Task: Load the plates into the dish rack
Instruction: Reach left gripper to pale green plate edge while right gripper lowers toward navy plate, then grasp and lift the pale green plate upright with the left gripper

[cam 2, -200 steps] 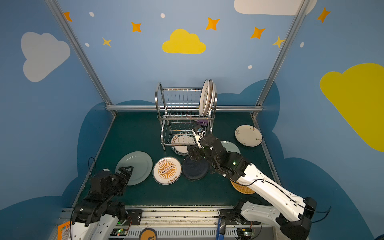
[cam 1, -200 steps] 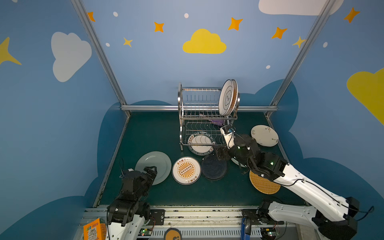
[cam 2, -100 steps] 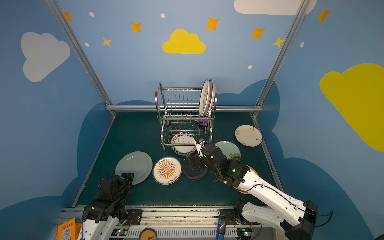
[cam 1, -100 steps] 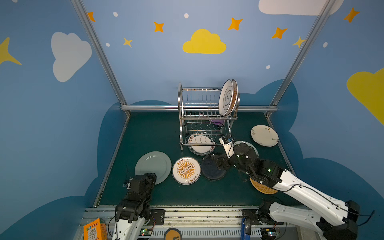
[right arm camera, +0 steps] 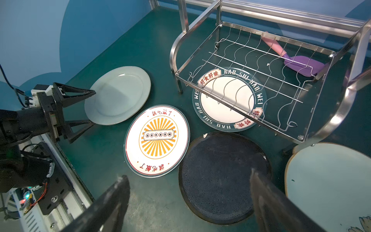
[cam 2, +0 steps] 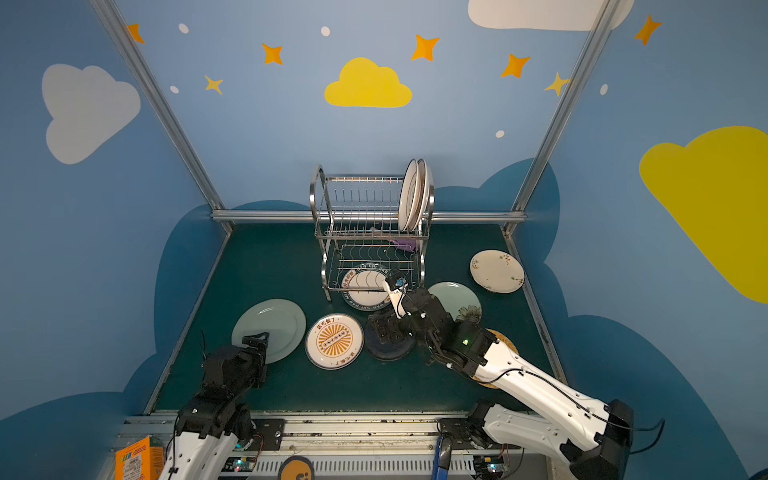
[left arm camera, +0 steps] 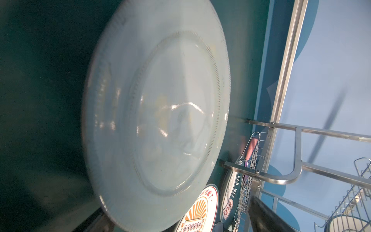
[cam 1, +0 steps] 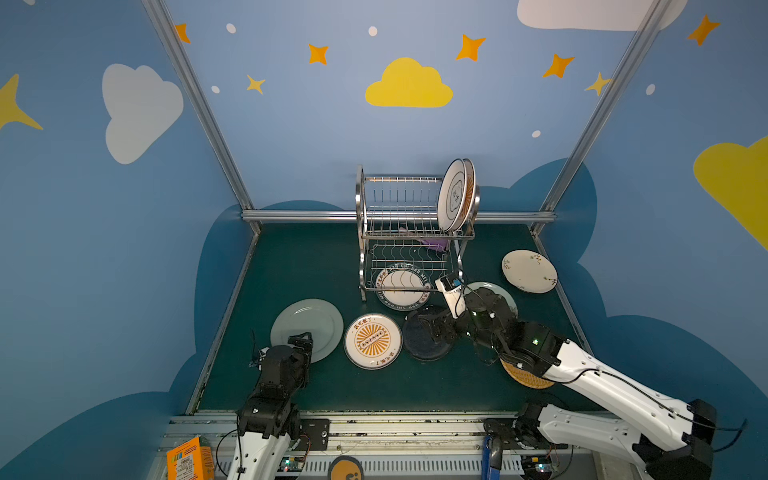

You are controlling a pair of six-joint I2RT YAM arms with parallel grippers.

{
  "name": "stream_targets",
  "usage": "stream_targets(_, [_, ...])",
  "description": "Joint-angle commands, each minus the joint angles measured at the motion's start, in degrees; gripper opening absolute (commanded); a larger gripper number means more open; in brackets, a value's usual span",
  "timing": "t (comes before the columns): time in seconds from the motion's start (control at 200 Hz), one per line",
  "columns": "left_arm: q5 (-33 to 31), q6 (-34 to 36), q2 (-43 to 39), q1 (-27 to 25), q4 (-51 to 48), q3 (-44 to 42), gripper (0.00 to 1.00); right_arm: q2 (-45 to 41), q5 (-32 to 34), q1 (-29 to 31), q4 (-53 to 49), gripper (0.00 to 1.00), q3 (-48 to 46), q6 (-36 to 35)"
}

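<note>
Just below the right fingers (right arm camera: 116, 197), spread wide and empty, the dark navy plate (right arm camera: 218, 176)

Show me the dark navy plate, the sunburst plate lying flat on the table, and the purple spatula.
dark navy plate (right arm camera: 220, 176): right wrist view, centre of its face.
sunburst plate (right arm camera: 158, 135): right wrist view, label at its middle.
purple spatula (right arm camera: 303, 64): right wrist view, its blade.

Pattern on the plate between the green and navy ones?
Plate: orange sunburst on white, red characters; best in right wrist view.
</note>
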Motion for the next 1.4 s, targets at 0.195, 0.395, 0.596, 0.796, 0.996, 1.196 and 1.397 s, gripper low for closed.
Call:
stream_targets(0.195, [0.52,1.82,10.95,3.88,21.47,-6.55,0.98,0.58,-2.61,-0.41,0.56,0.92,-0.41,1.53])
stream_targets(0.395, [1.44,3.49,24.38,4.48,29.33,-1.95,0.98,0.93,-3.86,-0.49,0.44,0.92,-0.41,2.18])
stream_targets(0.596, [2.13,2.09,36.03,5.22,37.50,0.94,0.98,0.60,-4.21,-0.71,0.19,0.91,-0.75,2.66])
stream_targets(0.796, [3.56,1.39,45.32,6.84,46.10,1.99,0.98,-0.19,-4.71,-1.10,0.89,0.92,-2.01,3.17])
stream_targets(0.996, [6.82,0.88,54.09,9.18,53.46,4.02,0.97,0.49,-8.01,-2.38,2.64,0.92,-2.78,4.55])
stream_targets(1.196, [8.55,0.59,64.45,10.09,62.42,6.67,0.96,0.64,-9.35,-2.97,3.31,0.92,-3.11,5.25])
stream_targets(1.397, [11.87,0.37,73.19,11.32,70.90,8.62,0.95,1.01,-10.35,-3.37,4.58,0.92,-3.81,5.86])
